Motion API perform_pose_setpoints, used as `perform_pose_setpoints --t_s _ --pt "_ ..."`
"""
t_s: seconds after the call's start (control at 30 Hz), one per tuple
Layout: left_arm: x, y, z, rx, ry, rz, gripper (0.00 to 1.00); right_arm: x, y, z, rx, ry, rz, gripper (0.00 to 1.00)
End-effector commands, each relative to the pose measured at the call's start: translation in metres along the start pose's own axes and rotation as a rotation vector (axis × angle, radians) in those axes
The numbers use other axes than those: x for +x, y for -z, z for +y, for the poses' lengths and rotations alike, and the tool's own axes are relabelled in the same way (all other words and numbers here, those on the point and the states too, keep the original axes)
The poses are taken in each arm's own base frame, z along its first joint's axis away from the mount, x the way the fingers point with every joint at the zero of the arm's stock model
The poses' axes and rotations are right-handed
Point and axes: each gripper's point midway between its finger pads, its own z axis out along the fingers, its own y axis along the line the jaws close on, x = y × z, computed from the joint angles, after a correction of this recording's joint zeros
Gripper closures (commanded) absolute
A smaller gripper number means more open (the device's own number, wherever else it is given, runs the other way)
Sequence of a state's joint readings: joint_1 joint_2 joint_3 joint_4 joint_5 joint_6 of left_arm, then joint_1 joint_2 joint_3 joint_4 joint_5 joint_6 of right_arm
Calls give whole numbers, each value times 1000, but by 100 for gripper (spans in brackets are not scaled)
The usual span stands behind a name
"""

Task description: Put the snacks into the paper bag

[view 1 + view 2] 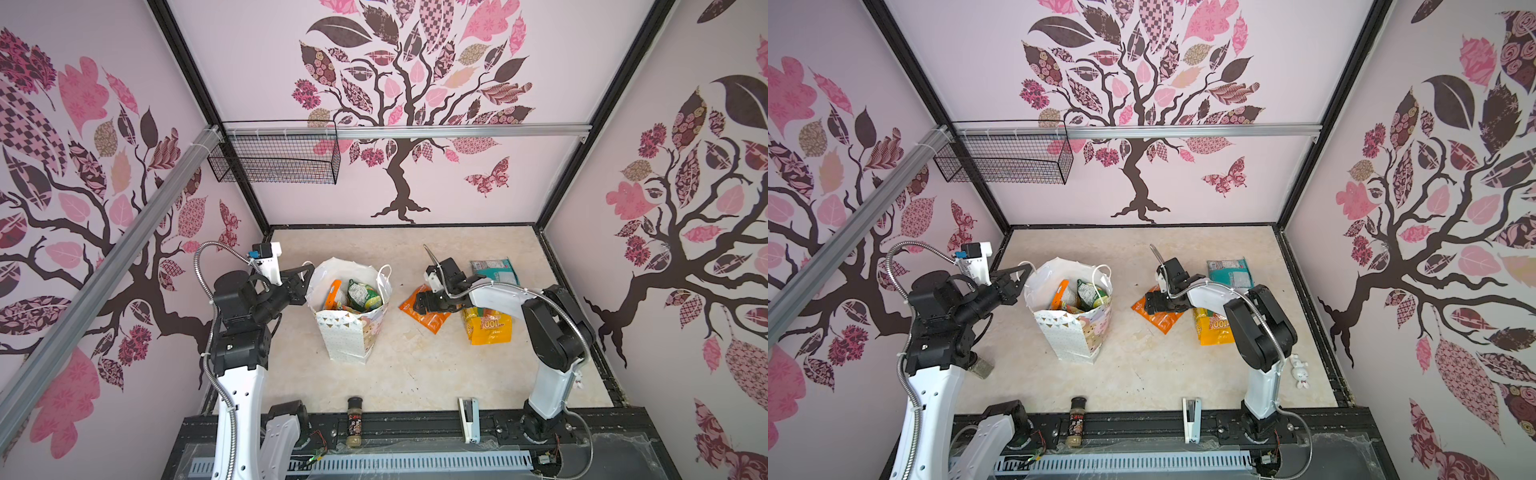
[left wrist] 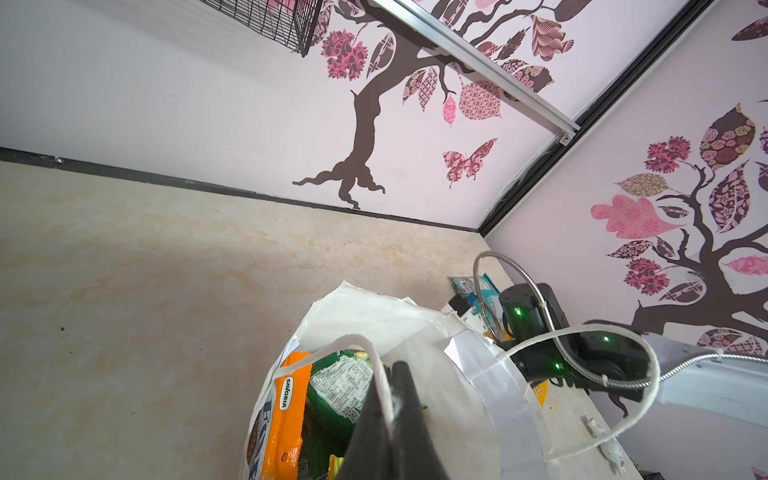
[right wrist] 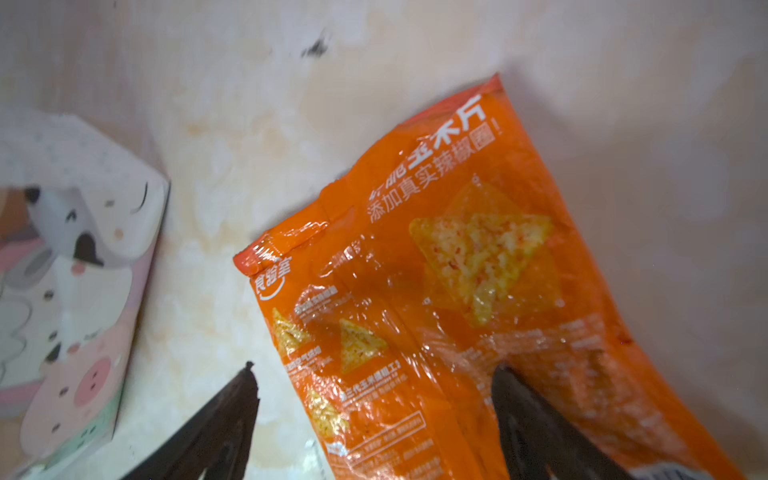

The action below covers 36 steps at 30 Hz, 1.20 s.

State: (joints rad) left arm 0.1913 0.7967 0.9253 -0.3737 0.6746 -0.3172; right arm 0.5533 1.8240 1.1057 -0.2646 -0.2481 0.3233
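The white paper bag (image 1: pixel 347 332) (image 1: pixel 1069 334) stands upright left of the table's middle. An orange packet (image 2: pixel 289 415) and a green packet (image 2: pixel 338 386) show inside it. My left gripper (image 1: pixel 311 270) (image 1: pixel 1026 271) (image 2: pixel 392 370) is at the bag's left rim, shut on its white cord handle. My right gripper (image 1: pixel 420 305) (image 1: pixel 1149 303) (image 3: pixel 376 368) is open, low over an orange snack packet (image 1: pixel 430 323) (image 3: pixel 436 257) lying flat on the table. One finger is over the packet, the other over bare table beside its edge. A yellow packet (image 1: pixel 488 330) and a teal packet (image 1: pixel 494 268) lie further right, partly hidden by the right arm.
A dark-capped spice jar (image 1: pixel 354 422) and a white stapler (image 1: pixel 468 419) lie at the front edge. A black wire basket (image 1: pixel 276 158) hangs on the back rail at the left. A small white toy (image 1: pixel 1301 371) sits near the right wall.
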Motion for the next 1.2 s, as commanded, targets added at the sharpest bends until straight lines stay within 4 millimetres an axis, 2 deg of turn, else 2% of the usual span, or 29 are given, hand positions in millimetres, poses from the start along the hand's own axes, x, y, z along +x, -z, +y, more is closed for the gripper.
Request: perform_pose_setpoints --t_s 0.0,0.1,0.23,0.33,0.4,0.47,0.67,0.77,0.9,1.03,1.17 --pt "-1 -4 5 -2 -18 -7 100 31 12 12 -13 -28 37 12" --pt "6 -6 11 -22 -2 13 100 51 23 28 -20 9 46 14" --pt "14 -7 18 -67 -6 54 100 61 52 48 -38 60 18 14" --pt "9 -9 20 -71 3 44 100 46 86 45 -9 70 -115 13" --pt "4 -9 14 -47 -4 36 100 35 109 35 51 59 -224 11" --pt "4 -8 10 -28 -4 37 100 36 119 21 95 25 -287 12" --pt "5 0 9 -57 -18 22 100 83 107 -15 109 -100 -300 13" --pt "3 1 8 -54 -22 6 100 96 101 -30 121 -151 -305 15" --pt "2 1 5 -38 -20 2 100 100 99 -32 59 -192 -324 19" --pt "-2 2 3 -40 -30 -2 100 101 85 -25 -22 -221 -317 23" --pt "-1 4 3 -45 -32 -2 100 94 73 -24 -18 -210 -306 23"
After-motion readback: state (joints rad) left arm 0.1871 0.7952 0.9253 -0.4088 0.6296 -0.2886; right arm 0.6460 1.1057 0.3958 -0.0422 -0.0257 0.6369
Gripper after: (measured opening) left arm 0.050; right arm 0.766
